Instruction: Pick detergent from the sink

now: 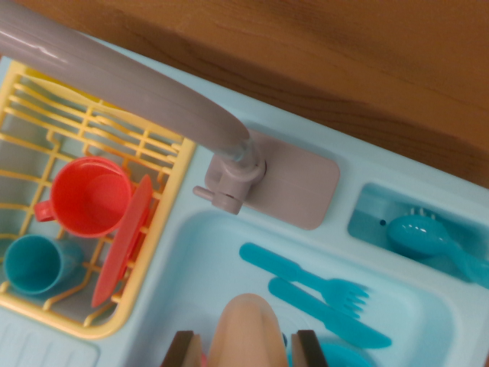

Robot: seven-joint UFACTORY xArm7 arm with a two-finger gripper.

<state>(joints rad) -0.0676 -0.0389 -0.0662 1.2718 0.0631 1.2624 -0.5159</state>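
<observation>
The detergent point(246, 330) is a peach, rounded bottle held above the light blue sink basin point(199, 260) at the bottom middle of the wrist view. My gripper point(244, 350) straddles it. One dark finger point(183, 350) is at its left side and the other at its right, and the jaws are closed in against the bottle's sides. The bottle's lower body is cut off by the frame edge.
A blue fork point(306, 279) and knife point(328, 312) lie in the basin right of the bottle. A grey faucet point(229, 172) arches over the sink's back rim. At left, a yellow rack point(172, 202) holds a red cup point(90, 196), red plate point(122, 241) and teal cup point(34, 264). A blue spoon point(420, 235) lies in the side tray.
</observation>
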